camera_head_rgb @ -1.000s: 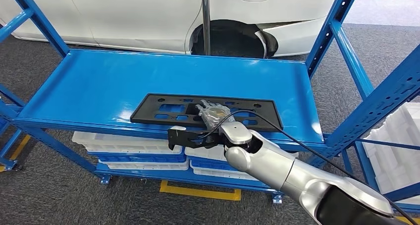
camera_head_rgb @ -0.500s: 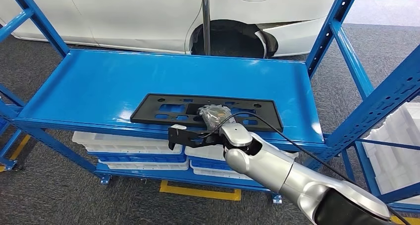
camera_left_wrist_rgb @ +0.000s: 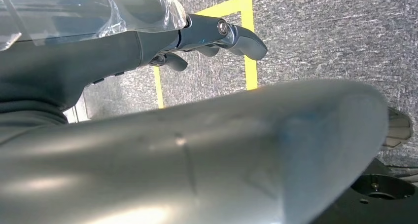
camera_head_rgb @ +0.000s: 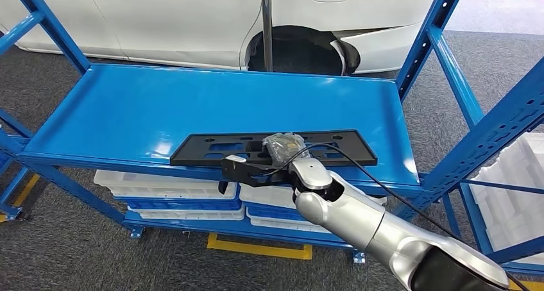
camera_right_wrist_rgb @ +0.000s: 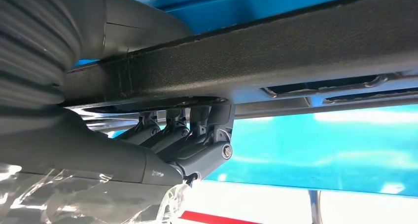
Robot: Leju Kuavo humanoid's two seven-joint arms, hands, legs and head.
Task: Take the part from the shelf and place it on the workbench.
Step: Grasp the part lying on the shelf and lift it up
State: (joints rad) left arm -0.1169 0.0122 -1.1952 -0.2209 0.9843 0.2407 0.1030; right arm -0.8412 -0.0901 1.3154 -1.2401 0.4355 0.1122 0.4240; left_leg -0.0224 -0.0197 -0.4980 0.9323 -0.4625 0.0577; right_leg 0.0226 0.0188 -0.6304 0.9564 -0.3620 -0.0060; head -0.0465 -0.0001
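Gripping the black part near its front edge, our right hand has fingers clamped around it, tilting it up off the blue shelf for lifting. Left hand hangs open, holding nothing.

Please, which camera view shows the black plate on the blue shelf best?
The head view: the whole black plate shows there, lying on the blue shelf, with the right robot hand gripping its near edge. The right wrist view gives only a close stretch of its edge between the fingers. The left wrist view looks at the floor.
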